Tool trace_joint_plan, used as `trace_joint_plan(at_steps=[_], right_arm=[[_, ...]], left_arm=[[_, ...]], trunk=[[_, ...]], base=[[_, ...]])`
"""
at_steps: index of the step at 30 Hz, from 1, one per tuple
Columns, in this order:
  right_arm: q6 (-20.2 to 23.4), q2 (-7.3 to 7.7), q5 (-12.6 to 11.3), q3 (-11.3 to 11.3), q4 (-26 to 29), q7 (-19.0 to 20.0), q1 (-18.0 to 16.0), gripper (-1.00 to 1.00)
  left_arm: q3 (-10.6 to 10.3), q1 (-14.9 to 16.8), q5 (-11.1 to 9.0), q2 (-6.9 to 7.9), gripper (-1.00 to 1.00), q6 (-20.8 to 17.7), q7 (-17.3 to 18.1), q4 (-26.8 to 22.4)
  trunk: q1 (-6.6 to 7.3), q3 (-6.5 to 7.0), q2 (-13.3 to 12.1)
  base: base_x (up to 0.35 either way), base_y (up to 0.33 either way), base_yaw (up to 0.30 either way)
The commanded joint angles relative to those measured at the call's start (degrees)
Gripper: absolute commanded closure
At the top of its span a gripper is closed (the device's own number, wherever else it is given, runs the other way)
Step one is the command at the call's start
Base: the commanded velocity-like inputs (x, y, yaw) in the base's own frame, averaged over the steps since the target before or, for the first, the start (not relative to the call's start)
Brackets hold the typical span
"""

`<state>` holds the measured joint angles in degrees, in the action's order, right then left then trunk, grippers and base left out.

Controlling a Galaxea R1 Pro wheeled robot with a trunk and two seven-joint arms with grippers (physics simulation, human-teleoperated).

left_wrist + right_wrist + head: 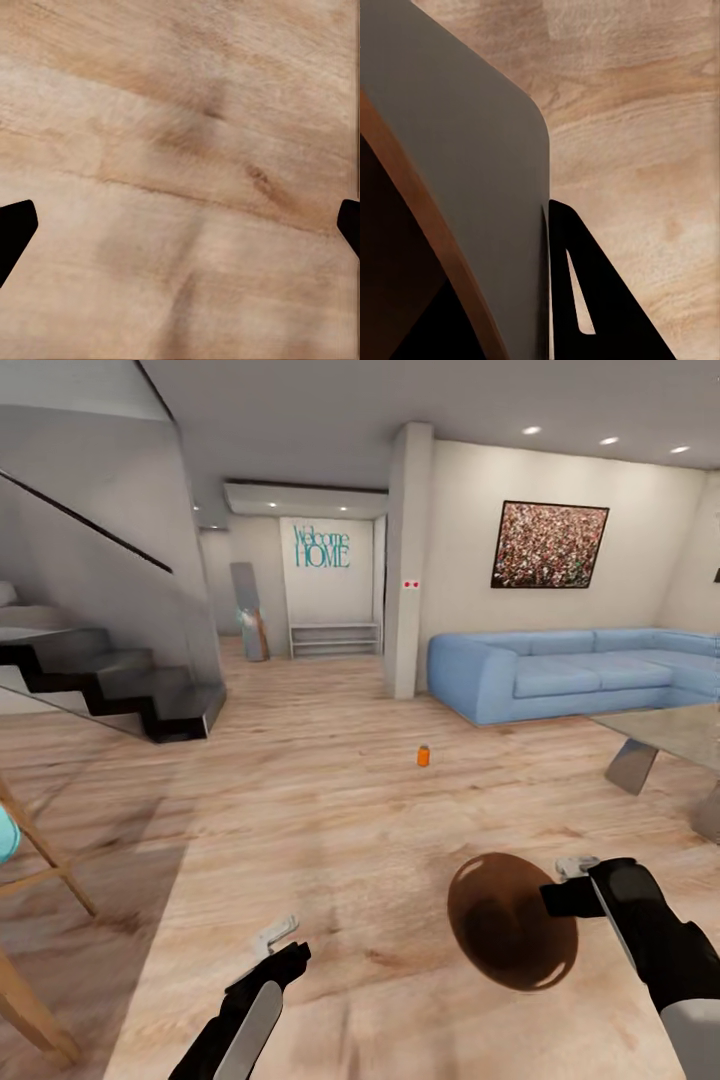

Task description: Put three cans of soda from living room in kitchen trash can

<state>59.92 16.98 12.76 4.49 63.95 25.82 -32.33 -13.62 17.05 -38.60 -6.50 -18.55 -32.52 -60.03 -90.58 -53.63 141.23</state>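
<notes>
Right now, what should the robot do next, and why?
Probably roll forward toward the orange soda can, which stands alone on the wood floor well ahead of both arms. The right claw grips the trash can by its rim, and the left claw hangs open, free to pick.

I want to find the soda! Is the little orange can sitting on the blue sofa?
No, the small orange can stands upright on the pale wood floor, out in the open in front of the blue corner sofa.
</notes>
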Motion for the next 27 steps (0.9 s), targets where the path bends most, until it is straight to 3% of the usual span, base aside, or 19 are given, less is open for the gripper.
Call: trace_joint_plan(at_steps=[1,13,17,27], right_arm=[[0.1,0.00,-0.6,0.0,0.0,0.3,0.0,1.00],[0.1,-0.07,-0.6,0.3,-6.6,-0.2,-0.5,1.00],[0.1,-0.07,-0.7,0.4,-10.4,0.3,-2.4,1.00],[0.1,-0.11,-1.3,0.4,-12.3,0.4,-3.1,1.00]], left_arm=[[0.0,0.0,0.0,0.00,-1.00,0.0,0.0,0.0],[0.0,0.0,0.0,0.00,-1.00,0.0,0.0,0.0],[0.0,0.0,0.0,0.00,-1.00,0.0,0.0,0.0],[0.0,0.0,0.0,0.00,-1.00,0.0,0.0,0.0]], trunk=[[0.00,0.01,0.0],[0.00,0.00,0.0],[0.00,-0.06,0.0],[0.00,-0.10,0.0]], base=[[0.344,0.000,-0.176],[0.344,0.000,-0.278],[0.344,0.000,-0.279],[0.344,0.000,-0.050]])
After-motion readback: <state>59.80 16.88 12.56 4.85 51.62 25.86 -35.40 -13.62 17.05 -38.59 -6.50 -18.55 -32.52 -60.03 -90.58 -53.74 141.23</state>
